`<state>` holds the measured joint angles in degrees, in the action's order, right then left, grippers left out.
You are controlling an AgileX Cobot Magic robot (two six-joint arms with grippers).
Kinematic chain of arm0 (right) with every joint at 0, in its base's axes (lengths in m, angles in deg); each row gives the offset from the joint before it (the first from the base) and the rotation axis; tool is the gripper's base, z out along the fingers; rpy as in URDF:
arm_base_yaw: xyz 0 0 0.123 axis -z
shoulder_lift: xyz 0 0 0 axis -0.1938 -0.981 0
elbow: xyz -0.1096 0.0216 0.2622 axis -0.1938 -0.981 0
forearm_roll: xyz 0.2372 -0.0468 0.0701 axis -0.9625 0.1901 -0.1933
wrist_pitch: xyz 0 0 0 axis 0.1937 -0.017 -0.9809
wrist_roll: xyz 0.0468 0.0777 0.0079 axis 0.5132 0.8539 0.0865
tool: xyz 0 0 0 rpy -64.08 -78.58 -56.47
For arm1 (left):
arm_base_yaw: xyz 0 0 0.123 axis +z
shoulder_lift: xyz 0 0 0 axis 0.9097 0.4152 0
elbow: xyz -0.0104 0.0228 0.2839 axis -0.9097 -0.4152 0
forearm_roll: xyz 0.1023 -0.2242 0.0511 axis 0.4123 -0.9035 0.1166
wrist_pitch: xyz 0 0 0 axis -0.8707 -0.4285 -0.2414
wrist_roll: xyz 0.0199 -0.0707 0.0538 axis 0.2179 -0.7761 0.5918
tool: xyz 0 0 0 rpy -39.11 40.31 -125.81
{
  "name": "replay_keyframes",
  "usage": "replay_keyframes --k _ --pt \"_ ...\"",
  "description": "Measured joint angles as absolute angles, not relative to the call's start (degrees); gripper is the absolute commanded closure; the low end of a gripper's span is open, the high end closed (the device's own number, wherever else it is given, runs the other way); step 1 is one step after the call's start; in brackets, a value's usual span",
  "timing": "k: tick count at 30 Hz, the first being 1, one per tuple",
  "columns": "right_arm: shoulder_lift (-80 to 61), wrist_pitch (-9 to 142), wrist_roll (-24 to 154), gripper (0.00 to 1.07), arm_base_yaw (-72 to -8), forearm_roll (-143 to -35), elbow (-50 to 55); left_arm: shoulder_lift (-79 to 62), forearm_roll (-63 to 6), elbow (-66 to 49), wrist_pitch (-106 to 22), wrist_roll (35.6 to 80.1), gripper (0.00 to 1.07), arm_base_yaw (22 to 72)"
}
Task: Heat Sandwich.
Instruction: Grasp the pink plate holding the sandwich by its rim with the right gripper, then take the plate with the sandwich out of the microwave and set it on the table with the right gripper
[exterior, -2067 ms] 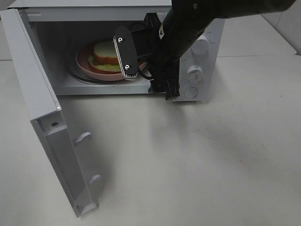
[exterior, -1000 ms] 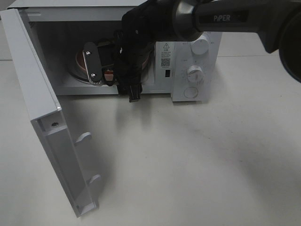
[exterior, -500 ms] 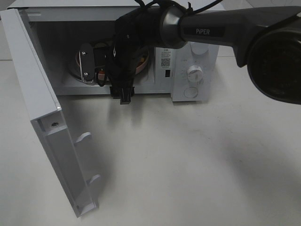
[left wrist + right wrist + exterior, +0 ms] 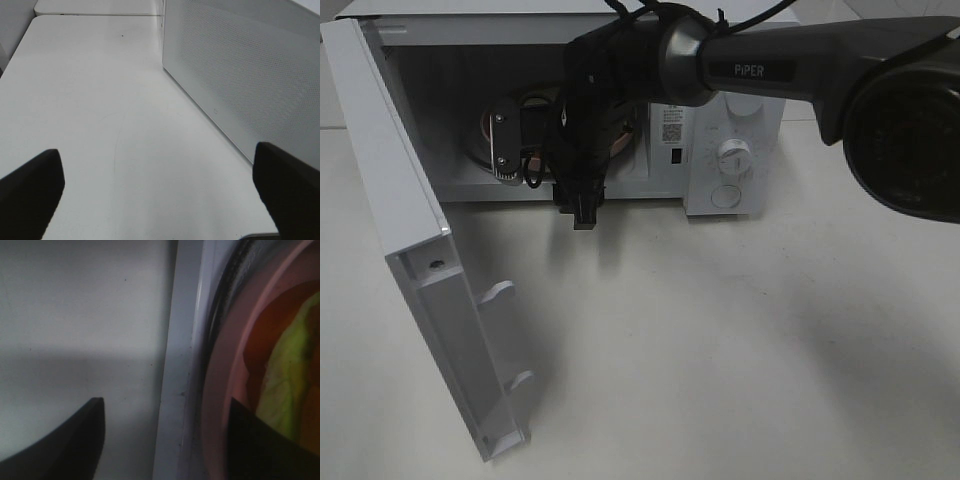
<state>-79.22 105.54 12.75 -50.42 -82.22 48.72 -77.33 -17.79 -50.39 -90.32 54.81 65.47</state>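
The sandwich (image 4: pixel 286 390) shows green lettuce and red filling in the right wrist view. It lies on a pink plate (image 4: pixel 223 390) inside the open microwave (image 4: pixel 760 60). From the high camera the sandwich is hidden behind my right arm, and only slivers of the plate (image 4: pixel 484 132) show. My right gripper (image 4: pixel 525 150) hangs at the middle of the cavity's front, open. In its own view this gripper (image 4: pixel 167 440) has the microwave's front sill (image 4: pixel 175 365) and the plate rim between its fingers, and it grips nothing. My left gripper (image 4: pixel 160 192) is open over bare table.
The microwave door (image 4: pixel 410 230) swings out to the left toward the table's front. Two knobs (image 4: pixel 732 155) sit on the control panel at the right. A white perforated panel (image 4: pixel 240 75) stands beside the left gripper. Pale tabletop (image 4: pixel 720 340) lies in front.
My right arm has swung left across the microwave opening and dipped slightly, so it now covers the sandwich. Left gripper unchanged.
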Motion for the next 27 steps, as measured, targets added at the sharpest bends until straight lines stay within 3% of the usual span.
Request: replay_keyframes --k 3,4,5,7,8,27 --pt "-79.22 105.31 13.61 0.78 -50.42 -82.27 49.07 -77.33 -17.79 -50.39 -90.32 54.81 0.1 65.47" --pt "-79.22 105.25 13.61 0.91 -50.42 -82.27 49.18 -77.33 -17.79 -50.39 -90.32 54.81 0.1 65.47" --pt "-79.22 105.25 13.61 0.91 -50.42 -82.27 49.18 -77.33 -17.79 -50.39 -90.32 54.81 0.1 65.47" --pt "-79.22 105.31 13.61 1.06 -50.42 -82.39 49.18 -77.33 -17.79 -50.39 -90.32 54.81 0.1 65.47" --pt "-79.22 105.43 13.61 1.07 -50.42 -82.45 49.18 -77.33 -17.79 -50.39 -90.32 54.81 0.1 65.47" --pt "-78.14 110.07 10.22 1.07 -50.42 -83.65 49.35 -77.33 -17.79 -50.39 -90.32 54.81 0.1 65.47"
